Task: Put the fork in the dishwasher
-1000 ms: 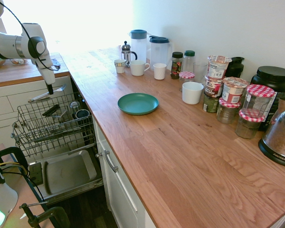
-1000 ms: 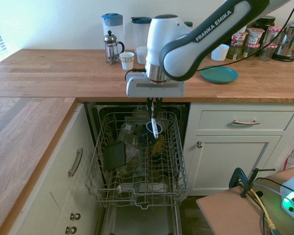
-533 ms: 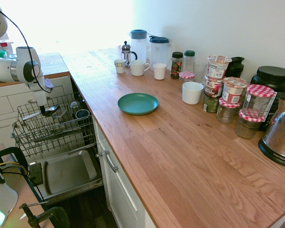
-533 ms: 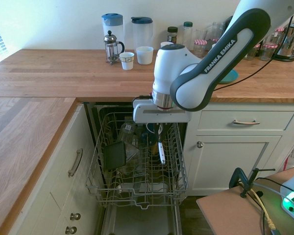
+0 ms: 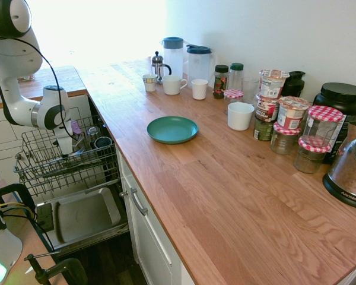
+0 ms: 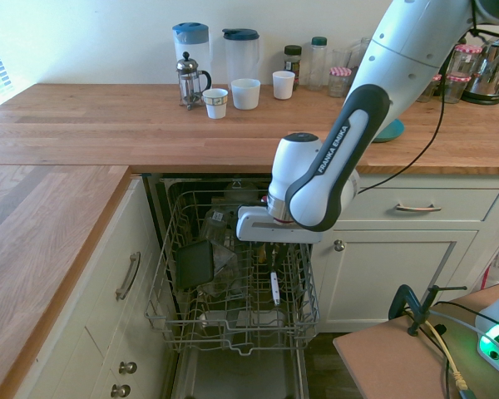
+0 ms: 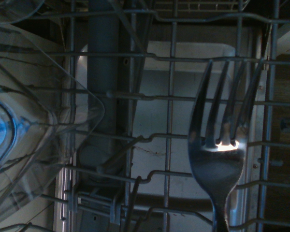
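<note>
Close up in the wrist view, the fork (image 7: 221, 145) shows its tines among the grey wires of the dishwasher (image 6: 233, 291) rack, a clear container (image 7: 34, 140) crowding the left. In the second exterior view, lower centre, the fork (image 6: 274, 288) sits inside the rack near its right wall, open slots around it. The gripper (image 6: 272, 249) points straight down, jaws closed on the fork's handle, arm bent down from the upper right.
</note>
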Controlling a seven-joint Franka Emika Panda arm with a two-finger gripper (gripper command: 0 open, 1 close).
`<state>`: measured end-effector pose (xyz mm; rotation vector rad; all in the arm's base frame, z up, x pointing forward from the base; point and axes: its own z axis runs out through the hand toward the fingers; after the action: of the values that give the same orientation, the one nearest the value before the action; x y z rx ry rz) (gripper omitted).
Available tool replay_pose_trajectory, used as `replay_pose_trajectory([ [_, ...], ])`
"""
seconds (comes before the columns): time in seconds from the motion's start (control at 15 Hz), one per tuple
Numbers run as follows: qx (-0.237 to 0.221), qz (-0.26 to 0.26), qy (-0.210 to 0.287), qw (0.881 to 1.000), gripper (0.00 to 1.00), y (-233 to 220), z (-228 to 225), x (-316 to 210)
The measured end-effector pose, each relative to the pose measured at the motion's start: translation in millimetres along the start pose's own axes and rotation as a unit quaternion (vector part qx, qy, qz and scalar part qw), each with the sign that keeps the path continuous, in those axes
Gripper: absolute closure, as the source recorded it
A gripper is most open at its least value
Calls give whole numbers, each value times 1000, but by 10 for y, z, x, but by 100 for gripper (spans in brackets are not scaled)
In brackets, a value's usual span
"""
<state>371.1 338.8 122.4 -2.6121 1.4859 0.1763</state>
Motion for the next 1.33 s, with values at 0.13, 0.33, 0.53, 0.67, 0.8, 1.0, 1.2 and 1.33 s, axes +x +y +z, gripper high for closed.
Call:
replay_pose_trajectory([
  [0.13, -1, 0, -4, 1000, 0, -51, 72, 42],
  [0.33, 2, -3, -5, 1000, 0, -86, 64, 37],
  [0.53, 3, -7, -6, 1000, 0, -112, 53, 67],
  [0.67, 3, -5, -6, 1000, 0, -122, 47, 92],
  [0.8, 7, -1, -5, 1000, 0, -138, 8, 154],
  [1.0, 15, -1, 6, 1000, 0, -82, -244, 191],
  [1.2, 18, -3, 28, 999, 0, 11, -772, 132],
  [1.33, 18, -2, 47, 999, 0, 31, -1171, 30],
])
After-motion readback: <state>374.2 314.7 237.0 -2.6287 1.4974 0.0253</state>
